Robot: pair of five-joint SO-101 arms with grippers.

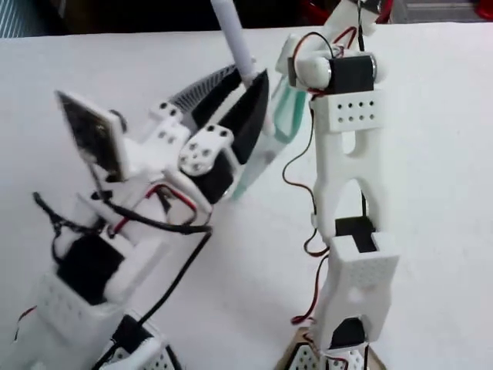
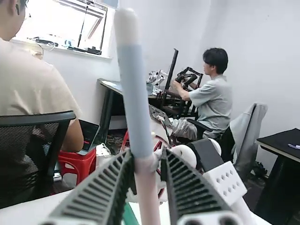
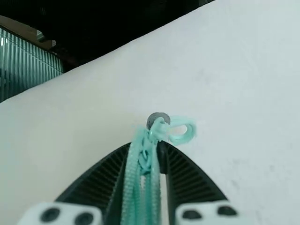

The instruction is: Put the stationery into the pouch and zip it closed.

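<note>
From the high view, the left gripper (image 1: 248, 83) is over the white table (image 1: 439, 193). It squeezes a pen (image 1: 231, 31) that sticks up. Just beside it, the green pouch (image 1: 281, 116) slants down next to the right arm (image 1: 350, 154).

In the left wrist view, the left gripper (image 2: 147, 161) pinches the pen (image 2: 135, 108) between its two black fingers. The pen is pale blue and white.

In the right wrist view, the right gripper (image 3: 150, 147) is pinched tight on the pouch (image 3: 139, 187), close to the zip pull (image 3: 158, 120) and its little green loop.

White table (image 1: 439, 193) across most of the high view, black mesh chair (image 2: 37, 120) next to a red stool (image 2: 77, 165), bright window (image 2: 56, 21), dark desk (image 2: 110, 86) near it
</note>
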